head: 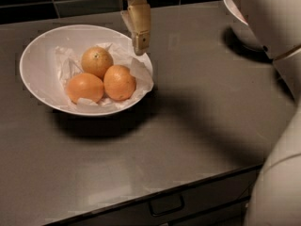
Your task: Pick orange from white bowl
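The white bowl point(40, 60) lined with crumpled white paper sits on the dark counter at the left. It holds three oranges. The duller brownish-yellow orange point(97, 61) with a small dark stem dot lies at the back. Two brighter oranges point(85, 87) point(119, 82) lie in front of it. My gripper point(139, 47) hangs tip down over the bowl's back right rim, to the right of the dull orange and above it, touching no fruit.
A second white bowl point(231, 7) stands at the back right, mostly hidden by my arm point(268, 18). The counter's front edge runs above a drawer with a handle point(165, 205). A dark tiled wall lies behind.
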